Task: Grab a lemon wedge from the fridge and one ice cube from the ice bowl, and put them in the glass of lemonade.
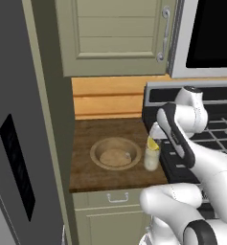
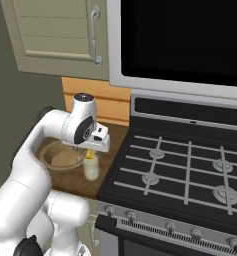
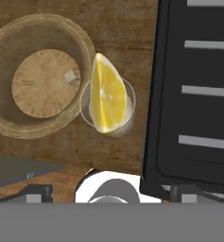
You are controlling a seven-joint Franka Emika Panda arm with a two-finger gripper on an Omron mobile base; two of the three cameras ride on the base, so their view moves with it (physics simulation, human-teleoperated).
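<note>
The glass of lemonade (image 1: 151, 160) (image 2: 91, 171) stands on the wooden counter between the ice bowl and the stove. A bright yellow lemon wedge (image 3: 107, 94) (image 1: 153, 144) (image 2: 91, 155) sits at the glass's mouth (image 3: 129, 108), poking above the rim. My gripper (image 1: 155, 132) (image 2: 90, 148) (image 3: 109, 191) hovers just above it, open, with nothing between the fingers. The tan ice bowl (image 1: 96, 154) (image 2: 49, 150) (image 3: 9, 125) lies left of the glass, and a small ice cube (image 3: 71, 75) rests in it. The grey fridge (image 1: 19, 158) with its black panel fills the left edge.
A black stove (image 2: 180, 170) (image 3: 193, 94) borders the counter directly right of the glass. Beige-green cabinets (image 1: 115, 33) and a microwave (image 2: 190, 40) hang above. A drawer with a handle (image 1: 117, 197) sits below the counter's front edge.
</note>
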